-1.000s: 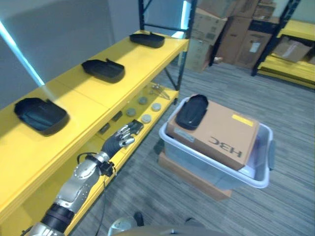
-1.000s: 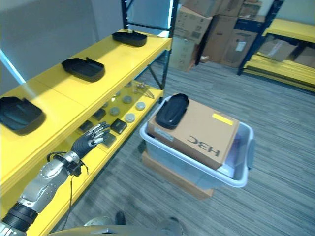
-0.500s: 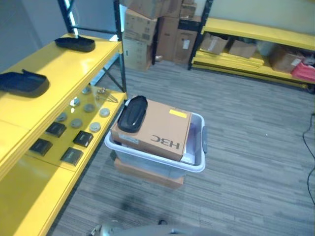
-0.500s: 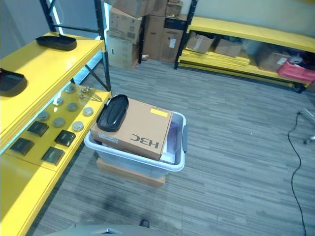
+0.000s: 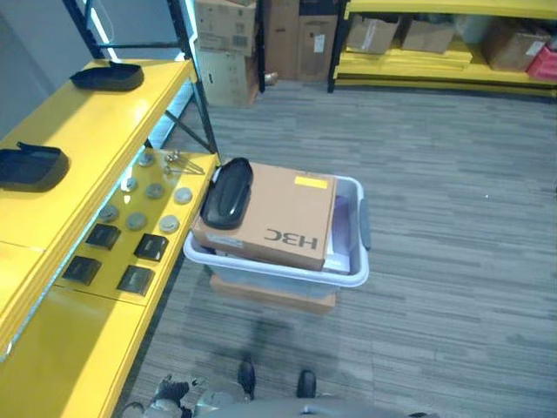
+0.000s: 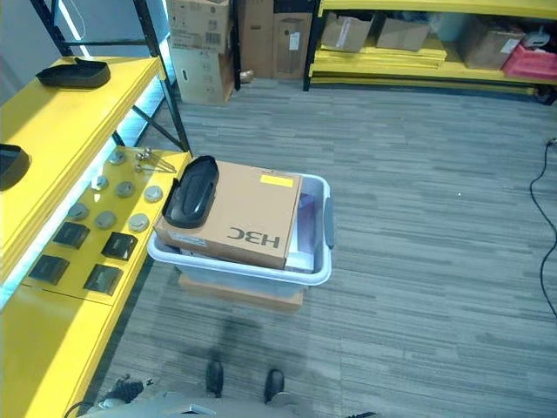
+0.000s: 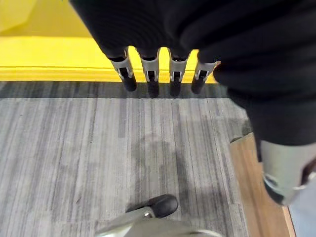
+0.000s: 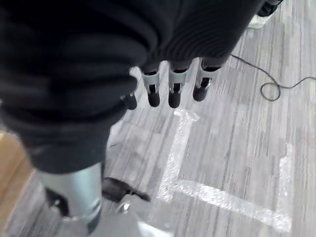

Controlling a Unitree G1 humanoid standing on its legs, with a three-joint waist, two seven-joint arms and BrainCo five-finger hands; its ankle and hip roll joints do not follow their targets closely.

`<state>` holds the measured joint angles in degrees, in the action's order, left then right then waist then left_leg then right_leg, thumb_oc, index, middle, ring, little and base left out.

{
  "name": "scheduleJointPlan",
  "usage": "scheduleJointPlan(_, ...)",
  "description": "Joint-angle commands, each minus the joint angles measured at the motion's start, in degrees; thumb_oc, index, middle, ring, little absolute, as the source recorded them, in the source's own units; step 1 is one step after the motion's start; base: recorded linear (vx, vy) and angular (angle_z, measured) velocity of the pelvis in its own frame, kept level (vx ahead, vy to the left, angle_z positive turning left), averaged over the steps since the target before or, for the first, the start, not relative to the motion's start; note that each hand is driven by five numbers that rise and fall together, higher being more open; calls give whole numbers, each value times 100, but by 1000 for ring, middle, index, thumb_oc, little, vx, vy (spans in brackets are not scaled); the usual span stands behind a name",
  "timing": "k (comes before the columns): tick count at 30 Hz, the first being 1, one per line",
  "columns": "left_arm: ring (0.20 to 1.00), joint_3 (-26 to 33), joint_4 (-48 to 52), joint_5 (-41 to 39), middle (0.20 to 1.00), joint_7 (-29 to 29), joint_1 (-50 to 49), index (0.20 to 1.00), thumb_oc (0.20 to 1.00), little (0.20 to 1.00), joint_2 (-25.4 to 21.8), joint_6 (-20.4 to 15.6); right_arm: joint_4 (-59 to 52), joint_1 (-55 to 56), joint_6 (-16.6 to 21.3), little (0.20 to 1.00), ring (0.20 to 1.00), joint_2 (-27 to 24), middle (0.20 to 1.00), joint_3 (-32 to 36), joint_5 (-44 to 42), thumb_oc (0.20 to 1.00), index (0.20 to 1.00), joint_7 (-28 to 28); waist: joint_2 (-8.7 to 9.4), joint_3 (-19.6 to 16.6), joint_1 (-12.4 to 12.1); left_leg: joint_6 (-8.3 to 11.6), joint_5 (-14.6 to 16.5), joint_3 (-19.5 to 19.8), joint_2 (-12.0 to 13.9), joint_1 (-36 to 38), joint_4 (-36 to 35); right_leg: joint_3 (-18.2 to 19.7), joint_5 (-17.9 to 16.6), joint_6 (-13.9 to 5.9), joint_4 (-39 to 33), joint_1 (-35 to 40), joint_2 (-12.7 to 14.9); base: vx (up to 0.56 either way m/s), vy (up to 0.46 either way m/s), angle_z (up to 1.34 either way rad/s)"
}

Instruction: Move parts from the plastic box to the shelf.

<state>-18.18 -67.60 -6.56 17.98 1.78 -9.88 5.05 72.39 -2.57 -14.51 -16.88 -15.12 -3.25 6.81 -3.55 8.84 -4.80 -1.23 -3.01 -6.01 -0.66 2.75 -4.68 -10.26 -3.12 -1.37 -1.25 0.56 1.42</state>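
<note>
Yellow shelf (image 5: 61, 131) with two black parts (image 5: 30, 165).

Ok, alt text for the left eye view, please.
A black oval plastic part lies on a brown cardboard box inside a pale translucent plastic box on grey carpet. Beside it, a yellow metal shelf holds two black trays above, small discs and dark squares below.

Large dark upside-down lettering (image 5: 291, 238) on the cardboard box (image 5: 278, 209); small yellow label (image 5: 310, 182) illegible.

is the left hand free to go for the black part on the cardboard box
Probably yes: the left hand hangs open and empty, and the black part lies uncovered on the cardboard box.
</note>
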Motion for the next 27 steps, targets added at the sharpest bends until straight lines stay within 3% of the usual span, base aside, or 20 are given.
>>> scheduleJointPlan(1, 1000, -84, -136, -12, 1000, 104, 106, 1000, 1000, 1000, -260, 41, 2, -21, 207, 1000, 1000, 160, 1000, -55, -346, 1000, 1000, 241, 222, -112, -142, -228, 721, -8, -310, -650, 1031, -318, 600, -596, 1926, -727, 643, 3, 144, -11)
scheduleJointPlan(2, 1000, -131, -81, -99, 1000, 63, 72, 1000, 1000, 1000, -398, 13, -93, -40, 322, 1000, 1000, 154, 1000, -28, -403, 1000, 1000, 198, 163, 41, -75, -464, 853, -28, -350, -649, 1174, -122, 345, -647, 3192, -1551, 872, 7, 114, -8)
scheduleJointPlan(3, 1000, -141, -70, -117, 1000, 57, 65, 1000, 1000, 1000, -420, 14, -110, -41, 339, 1000, 1000, 148, 1000, -25, -398, 1000, 1000, 185, 157, 65, -65, -490, 875, -33, -356, -641, 1190, -90, 302, -642, 3280, -1641, 892, 53, 40, -8)
scheduleJointPlan(5, 1000, -143, -18, -197, 1000, 5, 60, 1000, 1000, 1000, -527, 51, -196, -42, 460, 1000, 1000, 119, 1000, 0, -313, 1000, 1000, 85, 188, 144, -17, -505, 985, -4, -388, -579, 1229, 40, 52, -666, 2828, -1761, 894, 101, -110, 2)
scheduleJointPlan(8, 1000, -65, -92, -498, 1000, 86, 183, 1000, 1000, 1000, -604, -18, -257, 12, 803, 1000, 1000, 155, 1000, -6, -294, 1000, 1000, 131, 403, 122, 121, -415, 1072, 198, -338, -476, 1184, 312, -75, -761, 1246, -1335, 723, 215, -276, 30)
scheduleJointPlan(14, 1000, 0, -136, -410, 1000, 119, 144, 1000, 1000, 1000, -453, -116, -361, -35, 1163, 1000, 1000, 17, 1000, 10, -471, 1000, 1000, 120, 503, -52, -33, -116, 863, 191, -92, -337, 877, -12, 41, -650, 309, -558, 554, 146, -168, 36)
scheduleJointPlan(18, 1000, -106, -167, 81, 1000, 96, 23, 1000, 1000, 1000, -289, -249, -711, -234, 1500, 1000, 1000, -70, 1000, 109, -1376, 1000, 1000, 388, 538, -118, -135, 121, 634, 41, 195, -443, 746, -223, 127, -567, 51, -278, 471, 57, -116, 19)
scheduleJointPlan(20, 1000, -182, -19, 333, 1000, -19, -105, 1000, 1000, 1000, -406, -335, -1002, -196, 1829, 1000, 1000, -361, 1000, 416, -1834, 1000, 1000, 169, 538, -111, -169, 232, 532, -158, 350, -510, 706, -455, 93, -590, -105, -190, 506, 4, -55, 45)
scheduleJointPlan(23, 1000, -280, 249, 475, 1000, -8, -364, 1000, 1000, 1000, -524, -289, -2957, -292, 1432, 1000, 1000, -609, 1000, 532, -2445, 1000, 1000, 917, 537, -24, -266, 275, 493, -158, 429, -455, 663, -638, 82, -616, -110, -72, 585, 23, -26, 61)
scheduleJointPlan(25, 1000, -258, 285, 554, 1000, 34, -496, 1000, 1000, 1000, -534, -328, -3747, -357, 1341, 1000, 1000, -714, 1000, 616, -2374, 1000, 1000, 1204, 542, -6, -282, 267, 494, -132, 430, -412, 639, -648, 92, -619, -78, -58, 602, 32, 7, 10)
scheduleJointPlan(26, 1000, -164, 281, 624, 1000, 112, -676, 1000, 1000, 1000, -533, -385, -4925, -440, 1298, 1000, 1000, -838, 1000, 859, -2248, 1000, 1000, 1635, 555, -5, -275, 239, 513, -156, 428, -353, 637, -662, 116, -625, -31, -41, 626, 36, 21, -11)
scheduleJointPlan(27, 1000, -150, 279, 627, 1000, 123, -696, 1000, 1000, 1000, -533, -391, -5028, -449, 1241, 1000, 1000, -847, 1000, 885, -2314, 1000, 1000, 1643, 556, -6, -273, 236, 515, -163, 429, -345, 635, -665, 119, -627, -23, -41, 630, 52, 46, -13)
